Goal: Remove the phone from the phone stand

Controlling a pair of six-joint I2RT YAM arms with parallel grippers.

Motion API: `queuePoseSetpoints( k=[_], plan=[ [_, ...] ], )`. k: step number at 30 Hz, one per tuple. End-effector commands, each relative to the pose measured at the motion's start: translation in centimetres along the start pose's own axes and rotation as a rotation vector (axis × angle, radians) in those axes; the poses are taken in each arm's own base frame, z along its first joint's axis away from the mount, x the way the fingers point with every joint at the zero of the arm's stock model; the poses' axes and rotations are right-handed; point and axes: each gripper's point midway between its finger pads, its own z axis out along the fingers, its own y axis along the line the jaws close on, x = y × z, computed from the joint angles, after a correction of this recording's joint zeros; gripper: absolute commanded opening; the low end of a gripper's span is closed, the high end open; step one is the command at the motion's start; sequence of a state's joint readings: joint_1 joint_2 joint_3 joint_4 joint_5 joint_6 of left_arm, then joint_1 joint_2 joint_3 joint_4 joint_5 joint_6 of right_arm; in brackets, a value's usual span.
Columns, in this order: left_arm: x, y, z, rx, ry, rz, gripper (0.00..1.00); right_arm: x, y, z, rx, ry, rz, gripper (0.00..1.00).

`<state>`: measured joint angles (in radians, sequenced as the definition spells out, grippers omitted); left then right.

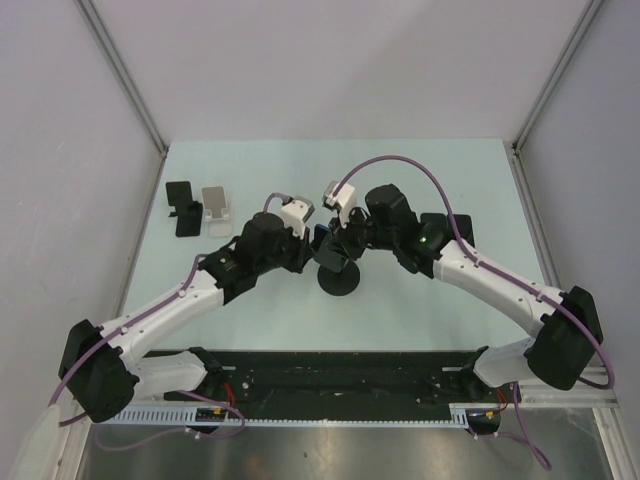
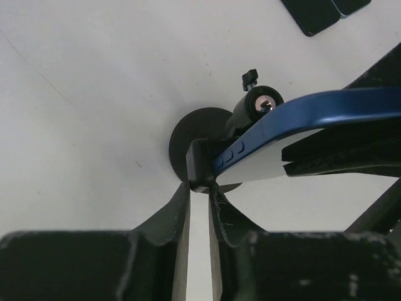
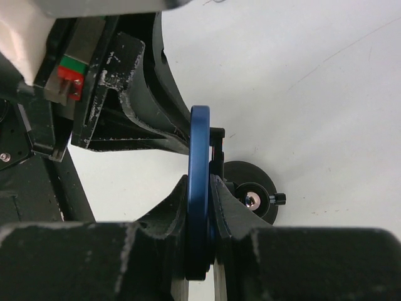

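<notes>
A blue phone [image 1: 322, 238] sits edge-up in the clamp of a black phone stand with a round base [image 1: 338, 280] at the table's middle. My left gripper [image 1: 304, 250] is shut on the black end of the stand's clamp [image 2: 200, 164], fingertips pinching it high above the base [image 2: 191, 135]. The phone's blue edge [image 2: 301, 113] runs right from the clamp. My right gripper [image 1: 342, 240] is shut on the phone [image 3: 199, 157], one finger on each face. The stand's base and ball joint [image 3: 252, 199] lie just right of it.
A small black stand [image 1: 183, 206] and a silver stand [image 1: 215, 206] lie at the table's left. A dark flat object [image 1: 458, 228] lies behind the right arm; it shows in the left wrist view [image 2: 316, 12]. The two wrists are close together over the stand.
</notes>
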<state>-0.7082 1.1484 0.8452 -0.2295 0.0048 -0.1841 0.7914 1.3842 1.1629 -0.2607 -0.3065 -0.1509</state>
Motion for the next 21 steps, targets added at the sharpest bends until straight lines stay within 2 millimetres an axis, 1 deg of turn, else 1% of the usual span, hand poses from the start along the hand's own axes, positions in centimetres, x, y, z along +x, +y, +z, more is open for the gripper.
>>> queuePoseSetpoints(
  k=[1, 3, 4, 5, 7, 8, 10, 12, 13, 14, 16, 17, 19, 21],
  plan=[
    [-4.4, 0.8, -0.1, -0.025, -0.161, -0.007, 0.11, 2.9, 0.8, 0.1, -0.053, 0.104, 0.02, 0.0],
    [-4.3, 1.2, 0.0, -0.035, -0.159, 0.003, 0.01, 3.1, 0.8, -0.2, -0.064, 0.111, 0.022, 0.0],
    [-4.1, 1.5, 0.1, -0.046, -0.155, 0.002, 0.0, 3.1, 0.8, -0.3, -0.068, 0.111, 0.024, 0.0],
    [-3.8, 2.3, 0.1, -0.066, -0.149, -0.003, 0.0, 3.1, 0.8, -0.5, -0.074, 0.111, 0.025, 0.0],
    [-3.5, 3.0, 0.1, -0.071, -0.141, -0.021, 0.0, 3.0, 0.7, -1.2, -0.108, 0.105, 0.037, 0.0],
    [-3.3, 4.3, 0.1, -0.098, -0.141, -0.045, 0.0, 3.0, 0.6, -1.6, -0.116, 0.105, 0.043, 0.0],
    [-3.1, 5.7, 0.0, -0.131, -0.138, -0.067, 0.0, 3.2, 0.6, -2.3, -0.14, 0.109, 0.049, 0.0],
    [-3.2, 6.1, -0.1, -0.142, -0.141, -0.073, 0.0, 3.4, 1.0, -2.9, -0.171, 0.128, 0.048, 0.0],
    [-3.4, 6.5, -0.1, -0.15, -0.145, -0.083, 0.0, 3.7, 1.1, -2.9, -0.183, 0.139, 0.05, 0.0],
    [-3.3, 6.3, 0.1, -0.132, -0.137, -0.091, 0.01, 4.0, 1.4, -3.0, -0.199, 0.154, 0.054, 0.0],
    [-3.7, 6.4, 0.3, -0.128, -0.141, -0.115, 0.0, 3.8, 2.2, -3.0, -0.25, 0.149, 0.055, 0.0],
    [-3.8, 6.1, 0.5, -0.109, -0.136, -0.121, 0.0, 3.6, 2.4, -2.9, -0.26, 0.144, 0.058, 0.0],
    [-4.2, 5.6, 0.8, -0.082, -0.134, -0.12, 0.0, 3.5, 2.4, -2.7, -0.255, 0.142, 0.061, 0.0],
    [-4.2, 4.6, 0.7, -0.026, -0.131, -0.101, 0.01, 3.3, 1.9, -2.5, -0.228, 0.133, 0.057, 0.0]
  ],
)
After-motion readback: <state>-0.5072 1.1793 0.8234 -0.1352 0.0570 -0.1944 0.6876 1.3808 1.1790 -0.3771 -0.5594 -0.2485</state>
